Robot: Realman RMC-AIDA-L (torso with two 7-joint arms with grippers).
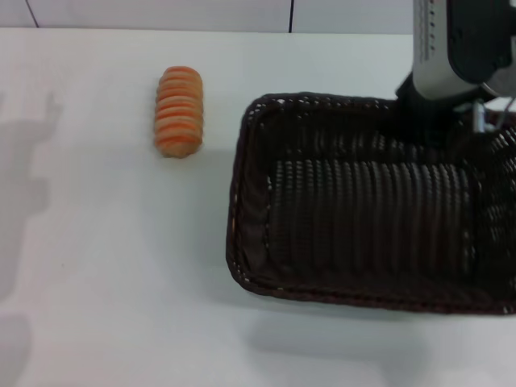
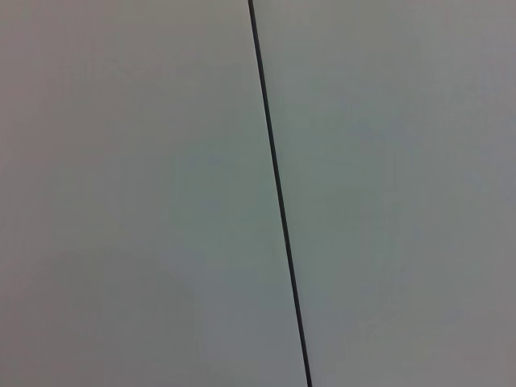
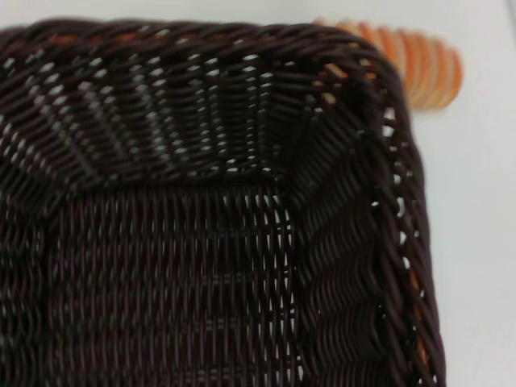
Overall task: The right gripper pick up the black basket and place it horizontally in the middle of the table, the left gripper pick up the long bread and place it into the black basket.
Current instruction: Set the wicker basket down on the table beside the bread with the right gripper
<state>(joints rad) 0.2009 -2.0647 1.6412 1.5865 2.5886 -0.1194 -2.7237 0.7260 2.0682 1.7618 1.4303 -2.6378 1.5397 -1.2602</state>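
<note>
The black basket (image 1: 242, 201) fills the right half of the head view. Its long side runs left to right, and a shadow offset below its near edge suggests it hangs just above the white table (image 1: 113, 282). My right gripper (image 1: 435, 109) comes down from the top right onto the basket's far rim and is shut on it. The right wrist view shows the basket's woven inside and a corner (image 3: 355, 242). The long bread (image 1: 178, 110) lies on the table left of the basket, clear of it, and shows past the basket's corner in the right wrist view (image 3: 419, 68). The left gripper is out of view.
The left wrist view shows only a pale flat surface crossed by a thin dark seam (image 2: 278, 193). The table's far edge meets a pale wall with dark seams (image 1: 290, 16). Arm shadows fall on the table's left side (image 1: 24, 177).
</note>
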